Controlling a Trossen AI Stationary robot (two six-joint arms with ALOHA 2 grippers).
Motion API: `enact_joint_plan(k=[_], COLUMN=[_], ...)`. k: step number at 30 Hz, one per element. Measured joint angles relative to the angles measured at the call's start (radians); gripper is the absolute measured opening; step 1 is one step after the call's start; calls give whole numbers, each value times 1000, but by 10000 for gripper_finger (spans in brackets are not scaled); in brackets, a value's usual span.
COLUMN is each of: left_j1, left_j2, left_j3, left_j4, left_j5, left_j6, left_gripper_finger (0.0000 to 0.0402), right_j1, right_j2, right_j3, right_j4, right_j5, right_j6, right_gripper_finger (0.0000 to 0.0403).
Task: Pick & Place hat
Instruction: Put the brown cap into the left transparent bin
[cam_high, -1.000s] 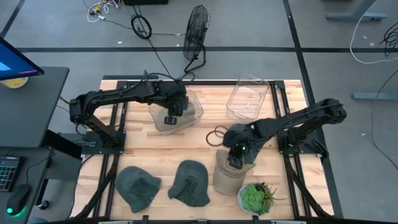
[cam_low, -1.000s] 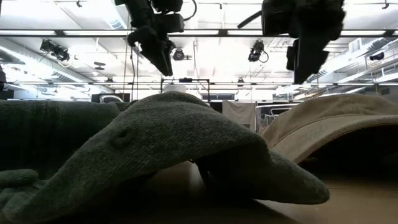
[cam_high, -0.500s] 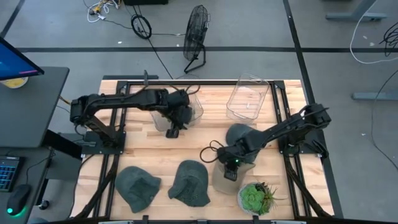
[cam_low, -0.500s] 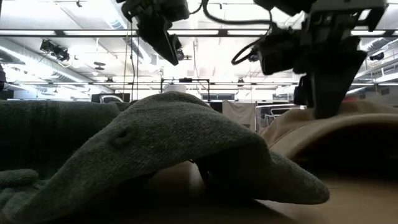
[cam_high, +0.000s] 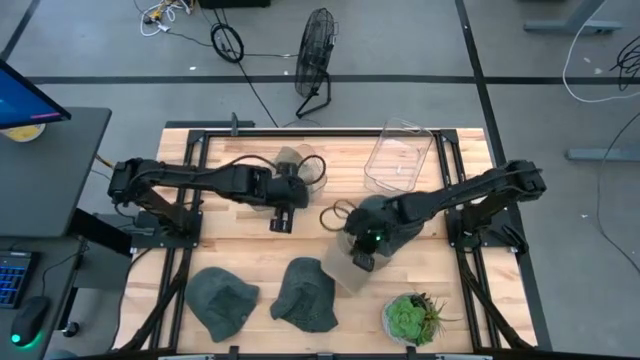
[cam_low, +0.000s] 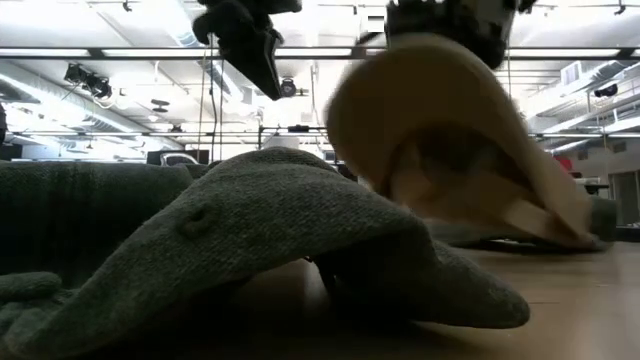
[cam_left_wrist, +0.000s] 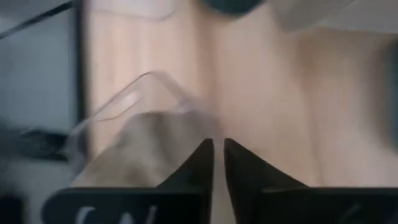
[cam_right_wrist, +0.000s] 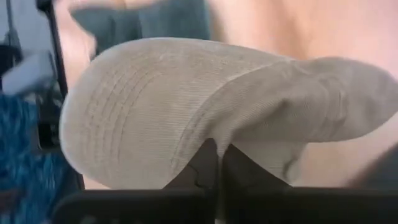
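Right gripper (cam_high: 361, 261): over the middle of the table, its fingers pinched shut on the brim of the beige corduroy hat (cam_high: 341, 270).
Beige corduroy hat: lifted clear of the wood in the low view (cam_low: 450, 130), hanging tilted with its hollow side showing; from the right wrist camera (cam_right_wrist: 186, 106) the brim fills the left and middle, with the crown to the right.
Left gripper (cam_high: 281, 219): held above the boards left of centre, just in front of the left clear bin (cam_high: 300, 168); fingers nearly touching, a thin slit between them, nothing held.
Green hats: one (cam_high: 221, 298) at the front left, another (cam_high: 307, 293) just beside it towards the centre, both flat near the front edge.
Right clear bin (cam_high: 397, 157): at the back edge, standing upright.
Succulent plant (cam_high: 411, 319): front right corner, close to the edge.
Open room: bare wood table (cam_high: 240, 246) between the two arms and the green hats.
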Motion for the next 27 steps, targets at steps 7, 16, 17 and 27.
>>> enact_joint_plan(k=[7,16,17,27], left_j1=[-1,12,11,11], left_j2=[-71,-64,-62,-45], left_j3=[1,0,0,0], left_j4=[3,36,35,167], left_j5=[-42,187,195,336], left_j6=[-45,-15,2,61], left_gripper_finger=[7,28,33,123], right_j1=[-58,-62,-58,-27], right_j2=[-82,-73,-73,-40], right_j3=[13,12,12,13], right_j4=[2,114,142,152], right_j5=[139,26,15,15], right_j6=[-114,-285,-278,-475], right_gripper_finger=[4,4,5,7])
